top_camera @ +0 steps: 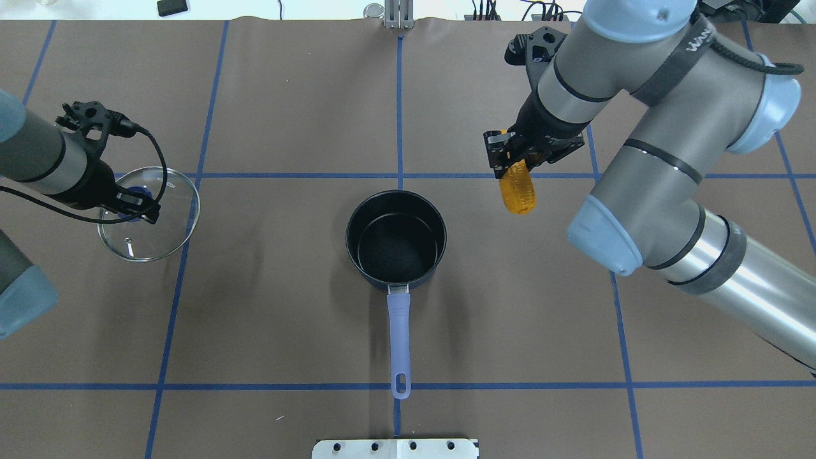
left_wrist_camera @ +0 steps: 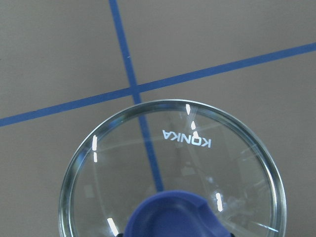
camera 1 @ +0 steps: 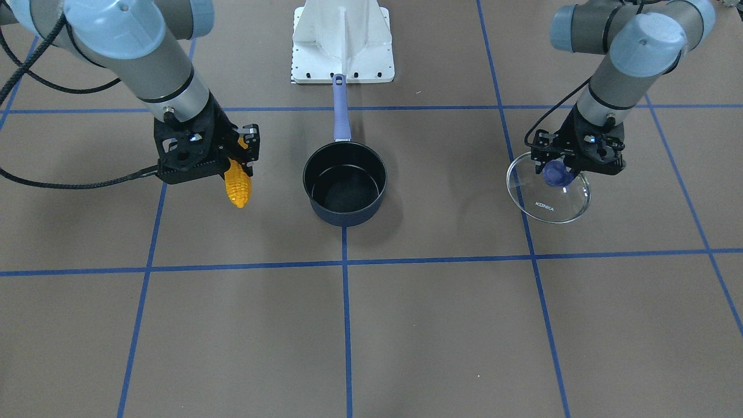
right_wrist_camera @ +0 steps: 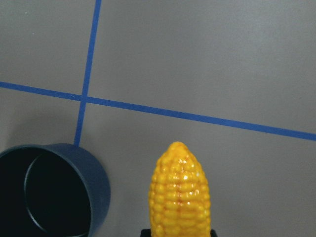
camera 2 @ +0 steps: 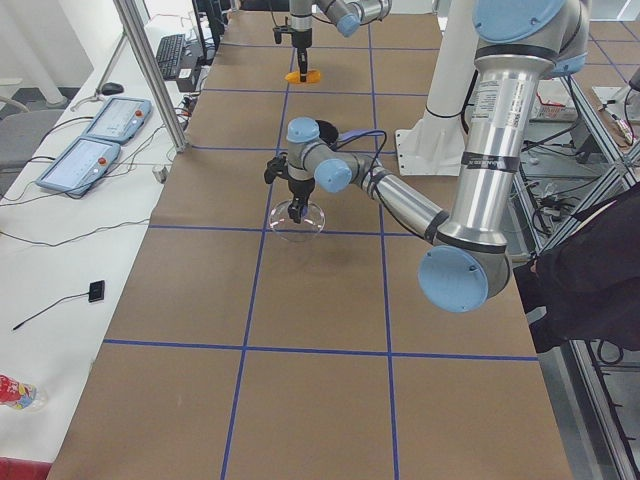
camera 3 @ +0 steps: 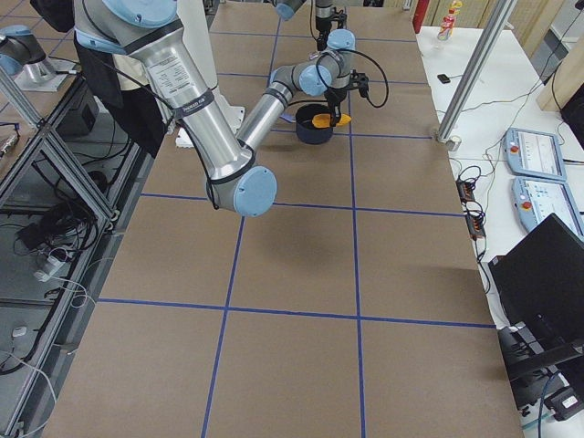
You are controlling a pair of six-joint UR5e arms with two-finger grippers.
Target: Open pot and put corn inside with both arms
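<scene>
At table [top_camera: 287, 306] ctr the pot [top_camera: 395, 252] stands open & empty, handle [top_camera: 399, 325] toward the robot base [camera 1: 342, 40]. Lid-off step looks done: the lid [top_camera: 167, 224] is well off to the robot's left, its blue knob [left_wrist_camera: 175, 217] pinched in the left claw [camera 1: 558, 165]. Corn pickup looks done too: right claw [top_camera: 513, 159] is clenched on the fat end of the corn [top_camera: 517, 191], tapered tip pointing down & out. Left to do, as I read it: carry corn over the pot, lower, let go. Whether the lid goes back on, the task doesn't say.

Corn now: seems off the table, near the pot on the robot's right & a bit to the far side, not over the opening. Right wrist view has the pot at lower left of the tip w/ bare table between.

Poses: right arm enters from the right, elbow folded, forearm reaching fwd & inward, wrist angled so the claw points steeply down. Left arm reaches out sideways & low, wrist turned down over the lid. Lid looks slightly tilted & seems clear of the table, but can't rule out one edge touching. Claws sit one each side of the pot, neither touching it.
</scene>
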